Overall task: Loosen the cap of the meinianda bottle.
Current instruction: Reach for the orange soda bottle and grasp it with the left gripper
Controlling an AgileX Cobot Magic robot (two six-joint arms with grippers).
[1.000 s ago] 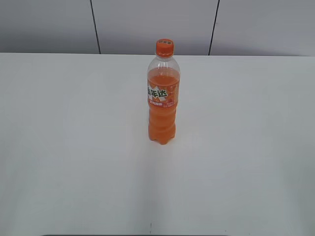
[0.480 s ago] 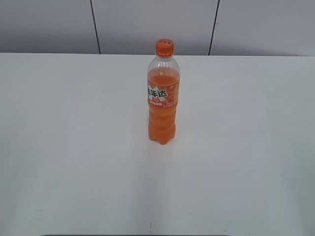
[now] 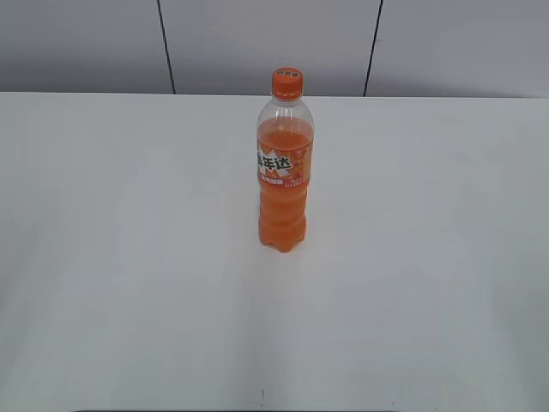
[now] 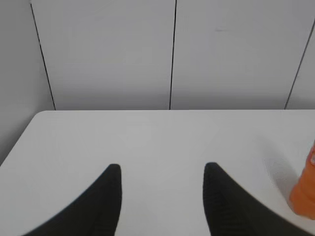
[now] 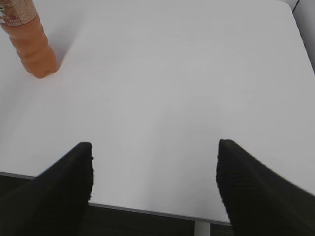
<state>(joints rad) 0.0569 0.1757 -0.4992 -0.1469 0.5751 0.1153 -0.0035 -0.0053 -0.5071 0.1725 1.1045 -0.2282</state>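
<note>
Bottle upright on white table, near the middle, slightly toward the far edge. Clear plastic, filled with orange drink to just below the shoulder; lower body waisted. Orange cap seated on the neck, ribbed side, small pale mark on top. Orange label around the upper body, large dark characters on a white burst; last character legible as 达, the rest partly turned away. Smaller print beneath, too small to read.

Neither arm visible in the exterior view. Nothing touching bottle or cap.

Left wrist view: left gripper high over the table, two dark fingers spread apart, bare table between them, nothing grasped. Sliver of orange bottle body at the right edge, well clear of the fingers. Grey panelled wall beyond the far edge of the table.

Right wrist view: right gripper above the near edge of the table, fingers spread wide, nothing between them. Lower half of bottle at far left, well apart from the gripper; bottom strip of label visible, print unreadable.
</note>
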